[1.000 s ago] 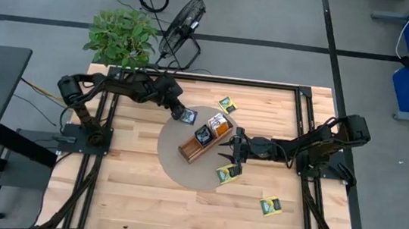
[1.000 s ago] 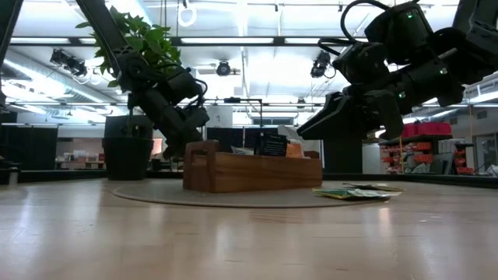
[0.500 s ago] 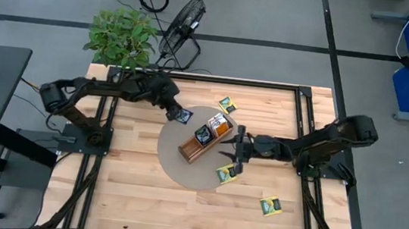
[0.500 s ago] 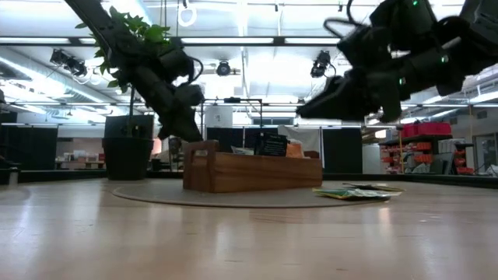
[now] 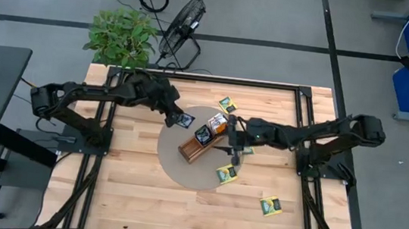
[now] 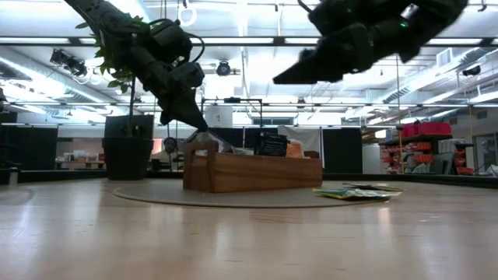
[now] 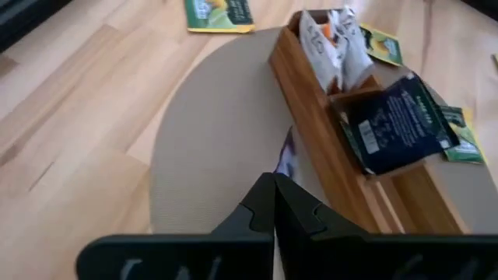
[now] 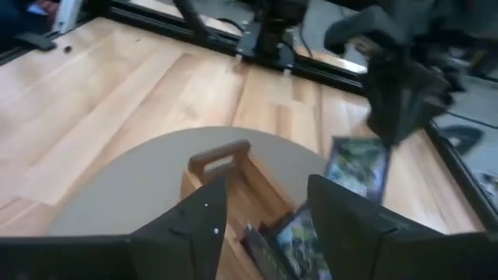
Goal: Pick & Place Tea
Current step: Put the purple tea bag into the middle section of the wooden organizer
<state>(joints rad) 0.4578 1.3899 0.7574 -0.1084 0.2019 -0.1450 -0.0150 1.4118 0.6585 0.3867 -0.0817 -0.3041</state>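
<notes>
Beside the wooden tray, the pinched left gripper holds a navy packet (right gripper gapes empty); lower it squarely into a compartment.

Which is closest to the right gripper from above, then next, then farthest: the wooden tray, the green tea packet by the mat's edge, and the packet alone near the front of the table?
From the right gripper:
1. Wooden tray, right beside it on the round mat.
2. Green tea packet, at the mat's edge, toward the front.
3. Lone packet, farthest, near the table's front right.
</notes>
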